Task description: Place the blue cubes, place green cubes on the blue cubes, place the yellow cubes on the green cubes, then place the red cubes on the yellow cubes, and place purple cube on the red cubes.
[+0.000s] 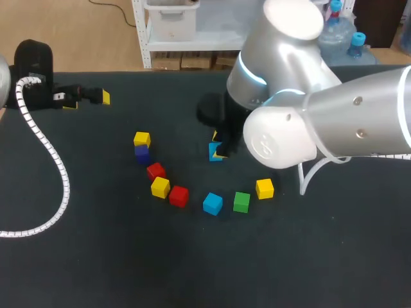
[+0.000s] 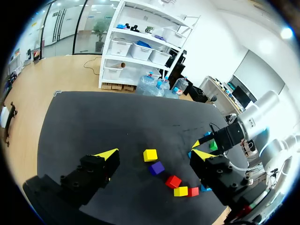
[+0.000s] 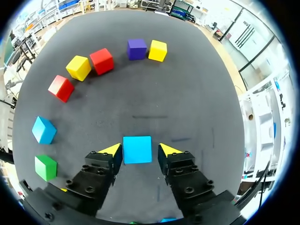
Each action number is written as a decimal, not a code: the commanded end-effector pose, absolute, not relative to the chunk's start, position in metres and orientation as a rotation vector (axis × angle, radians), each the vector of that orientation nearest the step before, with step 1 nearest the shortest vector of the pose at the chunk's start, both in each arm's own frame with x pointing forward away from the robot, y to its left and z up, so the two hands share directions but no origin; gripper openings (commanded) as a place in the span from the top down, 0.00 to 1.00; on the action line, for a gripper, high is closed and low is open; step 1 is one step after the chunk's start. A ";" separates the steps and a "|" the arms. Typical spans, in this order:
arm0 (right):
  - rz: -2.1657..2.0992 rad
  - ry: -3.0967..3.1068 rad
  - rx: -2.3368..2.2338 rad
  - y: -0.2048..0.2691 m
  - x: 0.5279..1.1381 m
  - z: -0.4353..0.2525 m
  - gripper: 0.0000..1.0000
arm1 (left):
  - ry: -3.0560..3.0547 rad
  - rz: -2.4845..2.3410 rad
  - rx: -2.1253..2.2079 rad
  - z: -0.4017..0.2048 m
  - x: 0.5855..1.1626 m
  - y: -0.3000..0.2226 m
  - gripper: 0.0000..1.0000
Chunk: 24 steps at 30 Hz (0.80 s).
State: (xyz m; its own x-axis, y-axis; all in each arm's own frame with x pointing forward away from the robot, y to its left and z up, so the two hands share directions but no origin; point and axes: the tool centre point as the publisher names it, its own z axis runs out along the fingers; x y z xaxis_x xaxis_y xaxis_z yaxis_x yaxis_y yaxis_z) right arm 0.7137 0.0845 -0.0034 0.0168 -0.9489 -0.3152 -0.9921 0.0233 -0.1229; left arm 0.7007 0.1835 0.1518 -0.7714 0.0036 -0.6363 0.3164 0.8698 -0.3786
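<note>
A blue cube (image 3: 137,149) rests on the black table between the fingers of my right gripper (image 3: 140,151). The gripper is open, with a small gap on one side of the cube. In the head view this blue cube (image 1: 214,153) is half hidden under my right gripper (image 1: 218,145) and its big arm. Ahead lie a purple cube (image 3: 137,48), yellow cubes (image 3: 157,50) (image 3: 78,68), red cubes (image 3: 101,61) (image 3: 61,88), a second blue cube (image 3: 44,130) and a green cube (image 3: 46,168). My left gripper (image 1: 88,97) stands open and empty at the far left.
The loose cubes form an arc in mid-table, from a yellow cube (image 1: 142,138) round to another yellow cube (image 1: 264,188). A white coiled cable (image 1: 51,160) runs down the table's left side.
</note>
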 end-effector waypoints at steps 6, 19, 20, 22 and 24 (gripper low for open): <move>0.180 1.997 -1.976 0.078 0.715 0.007 0.17 | 2.378 -0.634 0.233 0.150 0.701 0.185 0.00; 0.091 2.125 -1.860 0.030 0.728 0.031 0.00 | 2.378 -0.634 0.233 0.150 0.701 0.185 0.00; 0.083 2.142 -1.844 0.026 0.730 0.032 0.00 | 2.378 -0.634 0.233 0.150 0.701 0.185 0.00; 0.075 2.172 -1.813 0.018 0.734 0.034 0.00 | 2.378 -0.634 0.233 0.150 0.701 0.185 0.00; 0.071 2.200 -1.781 0.010 0.737 0.034 0.00 | 2.378 -0.634 0.233 0.150 0.701 0.185 0.00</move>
State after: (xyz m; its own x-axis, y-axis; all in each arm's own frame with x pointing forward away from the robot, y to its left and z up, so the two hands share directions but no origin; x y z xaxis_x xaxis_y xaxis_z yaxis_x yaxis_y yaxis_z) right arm 0.7391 0.0177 0.0322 -0.1728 -0.9489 -0.2640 -0.9655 0.2162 -0.1450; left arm 0.7007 0.1835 0.1518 -0.7714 0.0037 -0.6363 0.3164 0.8698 -0.3785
